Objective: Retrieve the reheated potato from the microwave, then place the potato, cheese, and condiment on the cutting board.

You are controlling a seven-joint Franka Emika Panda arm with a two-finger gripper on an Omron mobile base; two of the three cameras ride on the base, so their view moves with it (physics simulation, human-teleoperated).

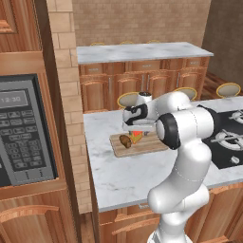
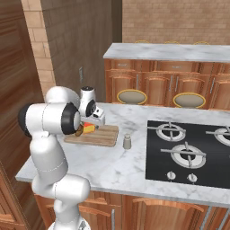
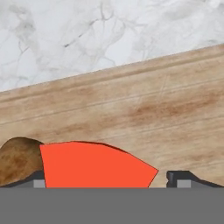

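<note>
The light-wood cutting board (image 1: pixel 148 144) (image 2: pixel 102 136) (image 3: pixel 131 109) lies on the marble island counter. On its left part rest the brown potato (image 1: pixel 125 141) (image 2: pixel 79 131) (image 3: pixel 17 159) and, touching it, the orange-yellow cheese (image 1: pixel 136 137) (image 2: pixel 89 128) (image 3: pixel 92 164), red side up in the hand view. My gripper (image 1: pixel 136 130) (image 2: pixel 92 123) (image 3: pixel 109 181) points down just above the cheese, open, its fingertips (image 3: pixel 178 177) straddling the wedge with a gap on the right. The pale condiment (image 2: pixel 127 142) stands on the counter right of the board. The microwave (image 1: pixel 23 128) is at the left, door shut.
A black gas hob (image 2: pixel 188 152) (image 1: pixel 230 137) fills the counter's right side. Round stools (image 2: pixel 131 96) stand behind the island, with a second counter (image 2: pixel 170 51) beyond. A brick pillar (image 1: pixel 66 71) rises between microwave and island.
</note>
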